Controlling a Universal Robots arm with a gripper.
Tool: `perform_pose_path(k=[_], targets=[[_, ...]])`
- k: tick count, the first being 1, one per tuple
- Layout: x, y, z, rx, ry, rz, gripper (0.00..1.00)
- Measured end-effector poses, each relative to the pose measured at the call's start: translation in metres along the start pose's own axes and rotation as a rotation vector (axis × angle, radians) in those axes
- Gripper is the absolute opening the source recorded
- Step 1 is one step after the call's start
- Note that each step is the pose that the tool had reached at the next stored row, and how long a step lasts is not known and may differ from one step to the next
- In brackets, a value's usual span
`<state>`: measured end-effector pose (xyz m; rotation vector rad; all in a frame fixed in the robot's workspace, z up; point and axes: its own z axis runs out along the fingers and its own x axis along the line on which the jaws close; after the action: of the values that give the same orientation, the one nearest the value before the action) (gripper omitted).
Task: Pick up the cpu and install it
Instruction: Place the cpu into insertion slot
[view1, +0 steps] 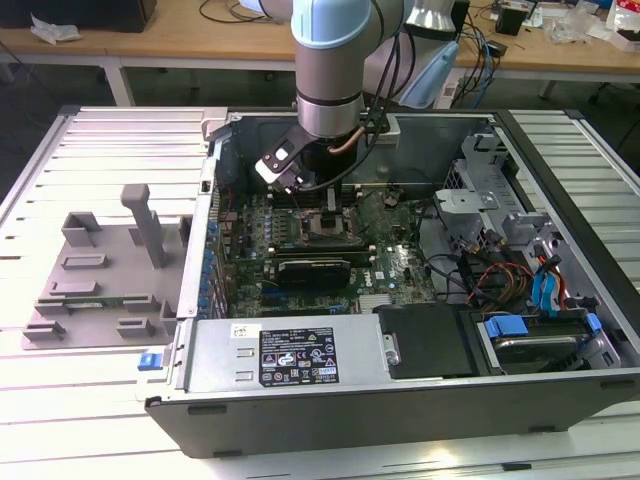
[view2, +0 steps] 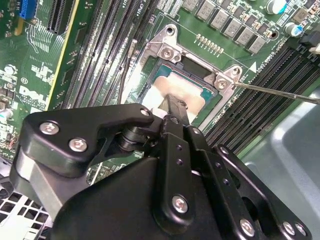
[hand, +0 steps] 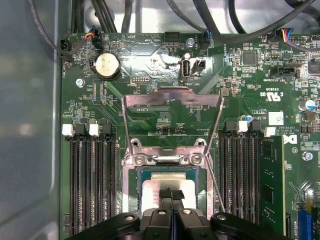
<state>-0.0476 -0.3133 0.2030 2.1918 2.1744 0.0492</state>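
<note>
The black claw, fingers together, is being held on the small silvery-grey square cpu lying inside the dark metal-framed socket; seating is seemingly being finished, the steel plate beyond the socket not yet lowered.

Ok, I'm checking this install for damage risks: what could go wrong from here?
1. The small square silvery-topped cpu lies in the metal-framed socket with the black gripper at its middle, jaws together; a sideways drag might unseat it.
2. The silver hinged load plate stands open and the thin lever wire juts out beside the socket; the arm might snag either.
</note>
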Motion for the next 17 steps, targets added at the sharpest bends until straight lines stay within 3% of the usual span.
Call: perform_pose_path(k=[3,7,12,14,17], targets=[[0.0001,0.0001,-0.0005,-0.0006,0.0008,0.000,0.11],[0.0000,0.0006,-0.0092,-0.0002,-0.0002,0.000,0.11],[-0.0003,0.0020,-0.0330,-0.0001,-0.0008,0.000,0.11],[-0.0003,0.0028,-0.0461,-0.0001,-0.0013,0.000,0.11],[-0.0004,0.0029,-0.0471,-0.0001,-0.0013,0.000,0.11]])
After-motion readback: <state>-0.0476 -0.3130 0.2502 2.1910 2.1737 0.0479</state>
